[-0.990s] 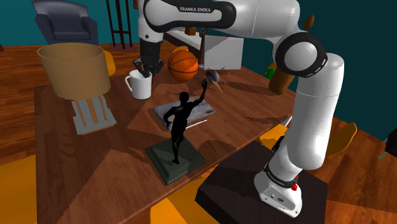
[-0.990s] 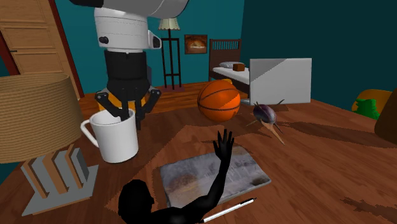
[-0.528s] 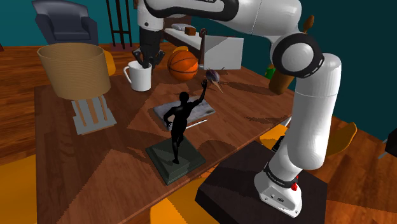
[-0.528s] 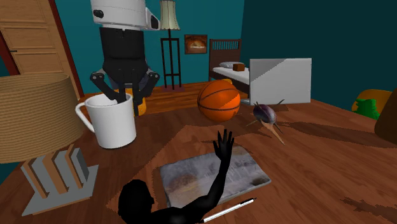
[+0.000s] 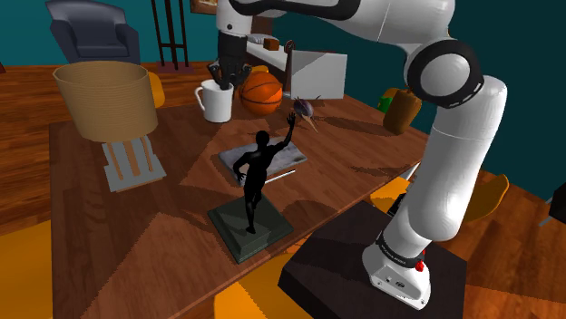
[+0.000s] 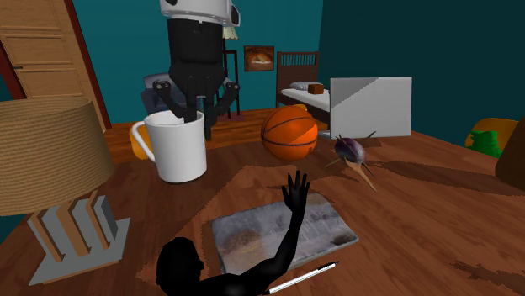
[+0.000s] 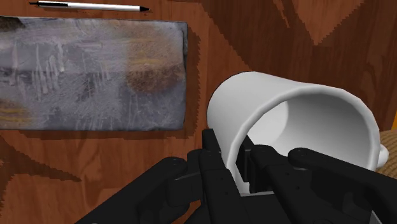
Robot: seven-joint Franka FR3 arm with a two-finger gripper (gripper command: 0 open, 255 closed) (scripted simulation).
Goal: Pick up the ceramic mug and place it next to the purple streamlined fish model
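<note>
Fingers (image 7: 218, 156) pinch the white mug (image 6: 181, 153) by its rim, one inside

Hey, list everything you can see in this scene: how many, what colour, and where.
mug: one, white, held by its rim, near the basketball
basketball: one, orange, far side of the table
fish model: one, purple, beside the basketball
slab: one, grey, mid-table
pen: one, white, alongside the slab
figurine: one, black, in front of the slab
lamp: one, tan shade, shoulder view's left
box: one, white, behind the basketball
armchair: one, blue-grey, beyond the table
table: one, brown
arm: one, white
end effector: one, black, shut on the mug's rim
</note>
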